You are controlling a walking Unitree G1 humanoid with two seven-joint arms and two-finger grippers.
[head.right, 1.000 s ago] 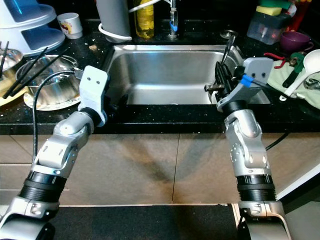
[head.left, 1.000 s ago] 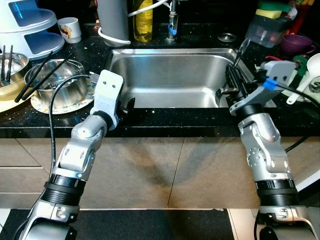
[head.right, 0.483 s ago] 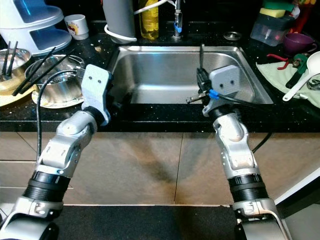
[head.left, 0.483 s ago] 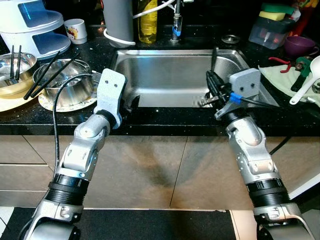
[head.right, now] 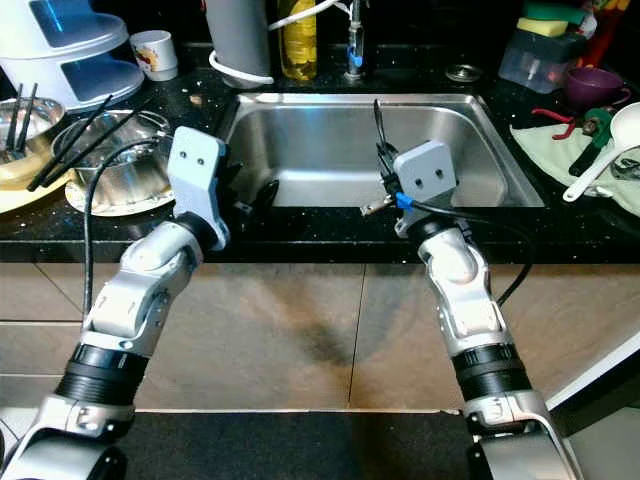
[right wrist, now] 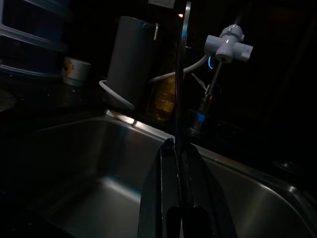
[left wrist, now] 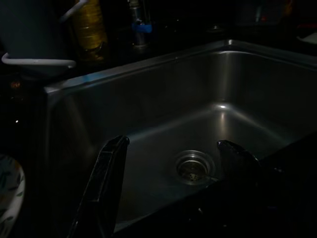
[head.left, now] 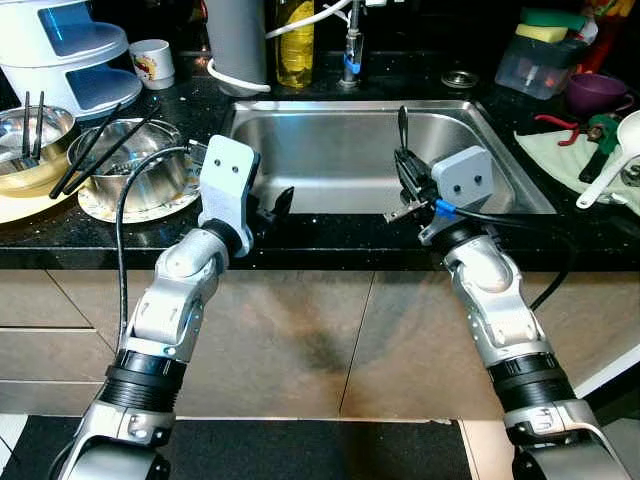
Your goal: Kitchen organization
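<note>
Right wrist view — slim utensil (right wrist: 179, 74) upright between right pincer (right wrist: 179, 198) fingers.

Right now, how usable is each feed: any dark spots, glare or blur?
Eye views: evenly lit and sharp, soft glare on the sink floor. Left wrist view: very dark, the basin, drain and open jaws readable. Right wrist view: dark too, a bright highlight on the sink rim, the close fingers soft.
</note>
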